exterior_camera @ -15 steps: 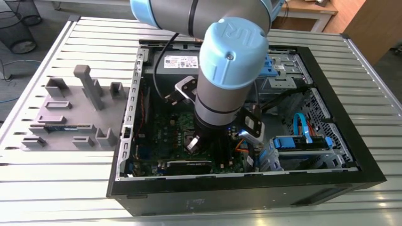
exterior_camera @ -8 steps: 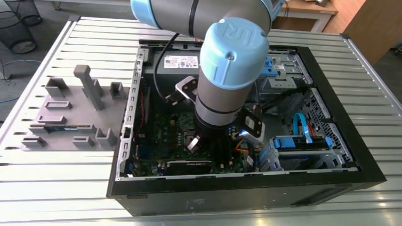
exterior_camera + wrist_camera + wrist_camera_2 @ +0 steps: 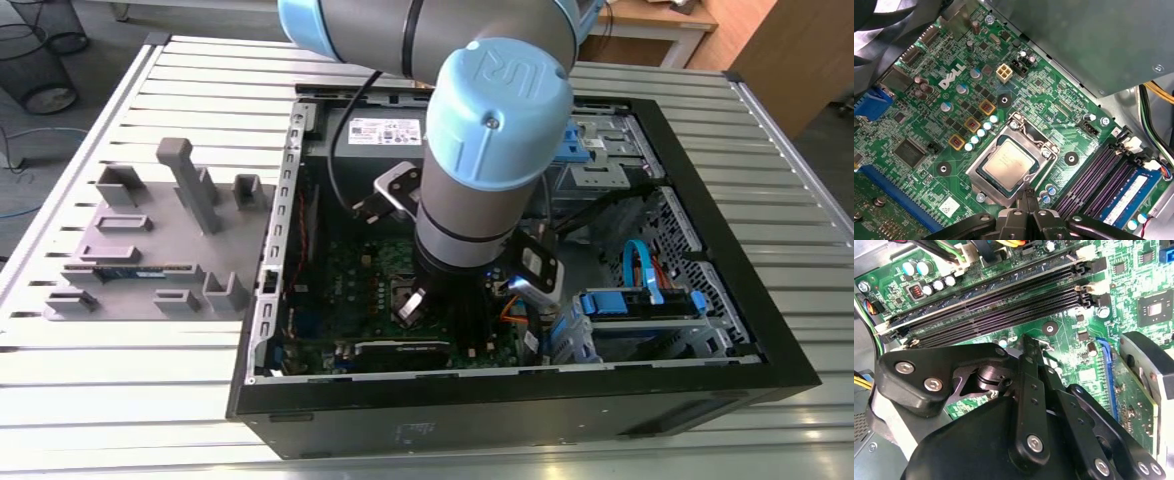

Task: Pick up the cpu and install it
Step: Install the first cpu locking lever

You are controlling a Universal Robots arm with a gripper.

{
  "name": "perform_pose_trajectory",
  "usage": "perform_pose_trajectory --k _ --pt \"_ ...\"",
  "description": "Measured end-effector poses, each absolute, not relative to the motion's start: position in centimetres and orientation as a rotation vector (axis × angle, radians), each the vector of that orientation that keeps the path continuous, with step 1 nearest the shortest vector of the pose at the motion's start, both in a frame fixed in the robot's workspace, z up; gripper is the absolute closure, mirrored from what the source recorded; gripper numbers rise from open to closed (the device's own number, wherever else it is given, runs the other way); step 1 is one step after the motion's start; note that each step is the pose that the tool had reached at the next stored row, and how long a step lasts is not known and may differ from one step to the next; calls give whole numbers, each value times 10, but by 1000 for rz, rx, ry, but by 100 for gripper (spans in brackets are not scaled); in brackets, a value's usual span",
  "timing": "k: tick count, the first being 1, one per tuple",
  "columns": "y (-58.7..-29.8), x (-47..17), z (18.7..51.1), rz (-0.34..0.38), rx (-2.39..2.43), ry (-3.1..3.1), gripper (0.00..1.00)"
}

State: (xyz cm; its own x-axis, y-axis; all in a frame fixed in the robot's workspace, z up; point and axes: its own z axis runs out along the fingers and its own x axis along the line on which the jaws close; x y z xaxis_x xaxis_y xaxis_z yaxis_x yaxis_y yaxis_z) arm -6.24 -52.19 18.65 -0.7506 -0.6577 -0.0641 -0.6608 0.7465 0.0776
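Note:
The cpu (image 3: 1006, 164), a small silver-topped square, lies flat inside the metal-framed socket (image 3: 985, 184) on the green motherboard (image 3: 919, 115) in the first wrist view. My gripper (image 3: 1027, 194) hovers just beside the socket's edge, its black fingers pressed together with nothing between them. The second wrist view shows the same fingers (image 3: 1030, 385) as one narrow bar above the board near the memory slots (image 3: 1004, 295). In the exterior view the arm (image 3: 481, 170) reaches down into the open computer case (image 3: 534, 400), and the gripper (image 3: 414, 305) sits low over the board.
A grey fixture plate (image 3: 147, 240) with upright holders and a green memory stick (image 3: 134, 271) lies at the exterior view's left. Inside the case are the power supply (image 3: 1094, 40), cables (image 3: 647, 270), a blue memory module (image 3: 1126, 195) in its slot, and a drive cage (image 3: 641, 305).

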Motion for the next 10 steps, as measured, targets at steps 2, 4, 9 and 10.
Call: perform_pose_trajectory --k 2,4,9,10 --pt "-522 -62 187 150 -1085 2908 89" --pt "-522 -62 187 150 -1064 2915 89" --pt "-522 -62 187 150 -1015 2930 89" --pt "-522 -62 187 150 -1012 2931 89"
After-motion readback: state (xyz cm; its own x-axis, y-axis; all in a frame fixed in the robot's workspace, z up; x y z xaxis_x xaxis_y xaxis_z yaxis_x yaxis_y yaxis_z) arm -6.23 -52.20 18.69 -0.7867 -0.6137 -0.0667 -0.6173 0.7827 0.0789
